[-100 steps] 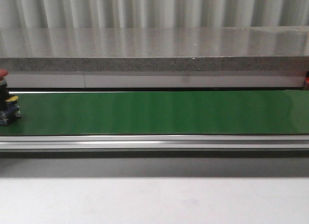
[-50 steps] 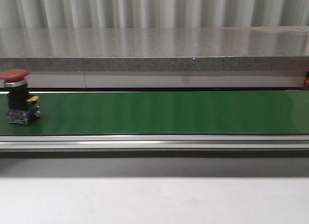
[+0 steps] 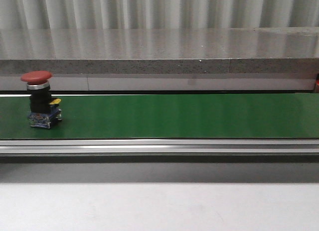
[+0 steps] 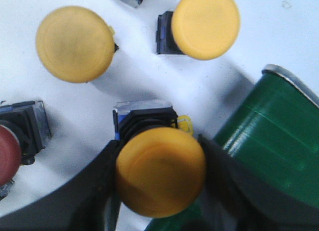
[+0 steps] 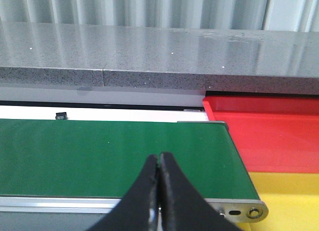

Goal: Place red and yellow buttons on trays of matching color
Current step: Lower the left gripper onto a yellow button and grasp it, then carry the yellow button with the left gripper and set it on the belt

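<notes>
Corrugated grey sheeting and a speckled stone ledge back the scene, and below them a green conveyor belt (image 3: pixel 174 116) runs across the room with pale desk (image 3: pixel 159 206) in front. Far left on the belt stands a red button (image 3: pixel 40 99), upright on its black and blue base. Neither arm shows in the front view.

Over at the left end, the wrist camera shows the left claw (image 4: pixel 159 186) clenched on a yellow button (image 4: pixel 160 170), its dark fingers (image 4: pixel 102 183) pressed to either side of the cap. Two more yellow buttons (image 4: pixel 75 43) sit loose on the white surface, a red one at the edge, and the belt's rounded end is just beside the held one. The grip is on the smooth domed cap, so I'd worry it could slip or set down tilted and topple on the belt.

At the right end, the right claw (image 5: pixel 158 186) hangs above the belt with its tips pinched together, holding nothing. The red tray (image 5: pixel 269 131) and yellow tray (image 5: pixel 289 196) lie just past the belt end. Unless it opens in time, the red button may ride off the end into whichever tray it meets.
</notes>
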`<state>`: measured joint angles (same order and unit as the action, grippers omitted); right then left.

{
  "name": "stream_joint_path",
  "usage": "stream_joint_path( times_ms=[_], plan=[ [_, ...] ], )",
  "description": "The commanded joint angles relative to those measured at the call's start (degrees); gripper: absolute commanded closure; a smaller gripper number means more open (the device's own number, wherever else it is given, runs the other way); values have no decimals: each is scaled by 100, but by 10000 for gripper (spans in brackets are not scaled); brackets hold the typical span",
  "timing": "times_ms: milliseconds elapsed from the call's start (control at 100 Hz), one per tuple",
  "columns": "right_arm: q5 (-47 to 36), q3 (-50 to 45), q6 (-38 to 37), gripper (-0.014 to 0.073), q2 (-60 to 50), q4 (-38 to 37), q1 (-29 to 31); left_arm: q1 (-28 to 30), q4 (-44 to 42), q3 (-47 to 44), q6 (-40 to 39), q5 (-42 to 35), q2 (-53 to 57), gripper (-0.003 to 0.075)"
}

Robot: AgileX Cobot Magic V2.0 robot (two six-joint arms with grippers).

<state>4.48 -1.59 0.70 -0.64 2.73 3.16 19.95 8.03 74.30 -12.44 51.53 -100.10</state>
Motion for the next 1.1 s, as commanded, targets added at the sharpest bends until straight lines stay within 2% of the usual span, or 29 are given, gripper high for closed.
stream_joint_path(
  times_ms=[0, 130, 360, 700, 910, 990, 1090],
  plan=[
    [-488, -7, 11, 661, -86, -53, 24, 23, 33, 165, 255, -4, 541, 583],
    [-488, -7, 11, 661, -86, -53, 24, -23, 47, 165, 573, 305, 875, 583],
    [-488, -7, 11, 661, -86, -53, 24, -459, 74, 152, 726, 463, 1330, 583],
    [-488, -7, 11, 661, -86, -53, 24, -1012, 120, -7, 726, 437, 1133, 582],
    [-488, -7, 11, 661, -86, -53, 24, -1074, 154, -7, 726, 476, 847, 577],
    [-488, -7, 11, 661, -86, -53, 24, -1074, 168, -7, 729, 498, 784, 507],
    [-488, -7, 11, 661, -86, -53, 24, -1074, 184, -7, 740, 531, 764, 335]
  ],
)
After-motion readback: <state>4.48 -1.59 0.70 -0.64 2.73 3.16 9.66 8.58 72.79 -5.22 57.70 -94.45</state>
